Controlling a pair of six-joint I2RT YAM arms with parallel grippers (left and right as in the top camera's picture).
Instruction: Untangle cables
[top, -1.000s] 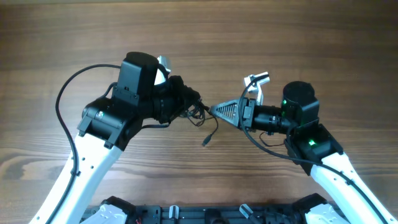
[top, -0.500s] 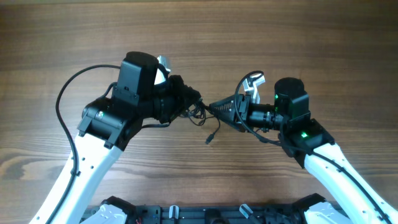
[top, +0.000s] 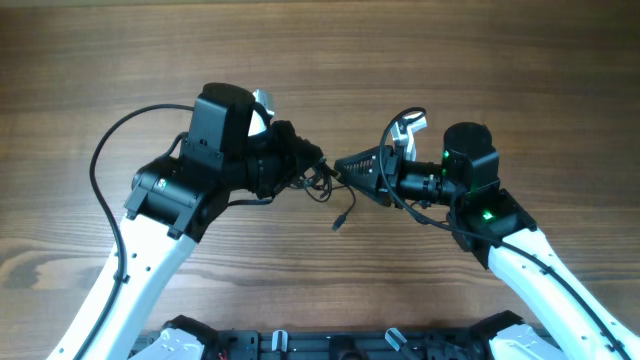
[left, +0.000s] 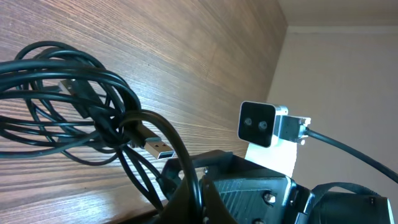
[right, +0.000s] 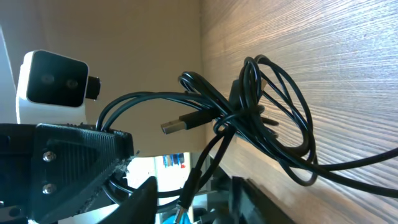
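Left pincer (top: 320, 170) closed, wooden table (top: 400, 60), beige wall (left: 348, 74)

A brown wooden table (top: 500, 60) with long, streaky grain spans the overhead view. Beyond its edge, in both wrist views, a plain cream wall (left: 348, 74) rises straight up. Soft, even light lies over the room and puts a pale sheen on the wood

Both arms have white lower links, the left arm (top: 140, 270) and the right arm (top: 545, 285) alike, topped with chunky black housings. A thick black wire (top: 97, 165) loops off the left one. The right has a glowing green light (top: 488, 214) and ribbed black triangular fingers (top: 362, 168). There's a little white two-lens camera box (left: 261, 123) on the wrist.
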